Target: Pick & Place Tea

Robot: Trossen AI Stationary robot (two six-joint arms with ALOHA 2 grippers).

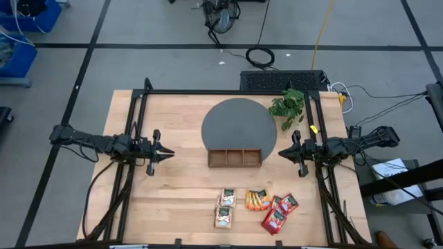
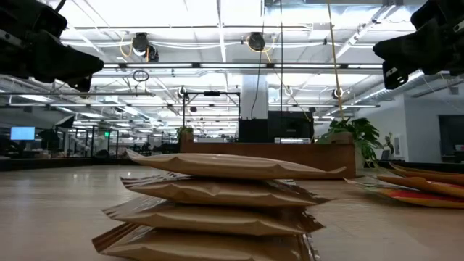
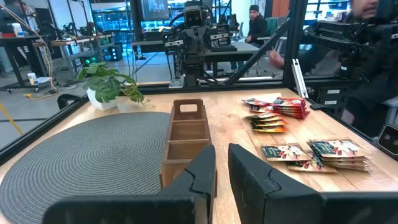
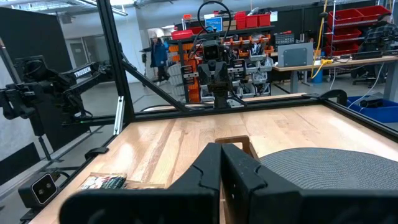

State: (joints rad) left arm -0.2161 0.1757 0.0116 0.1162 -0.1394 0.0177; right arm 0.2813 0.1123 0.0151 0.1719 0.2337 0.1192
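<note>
The tea sachets lie flat on the wooden table near its front edge. There are two beige-green piles (image 1: pixel 226 198) (image 1: pixel 223 217), an orange-yellow pile (image 1: pixel 258 200) and red ones (image 1: pixel 279 212). The low view shows a pile of them (image 2: pixel 217 203) close up. The three-slot wooden tray (image 1: pixel 235 158) stands empty at the near edge of the grey mat. My left gripper (image 1: pixel 168 153) (image 3: pixel 222 152) hovers left of the tray, level, its fingers a narrow gap apart and holding nothing. My right gripper (image 1: pixel 280 153) (image 4: pixel 221 149) hovers right of the tray, level, shut and empty.
A round grey woven mat (image 1: pixel 239 124) lies behind the tray, and a small potted plant (image 1: pixel 289 105) stands at its far right. Black frame rails (image 1: pixel 131 138) (image 1: pixel 320 131) run along both table sides. People stand (image 4: pixel 158 55) and sit (image 3: pixel 254 25) in the room beyond.
</note>
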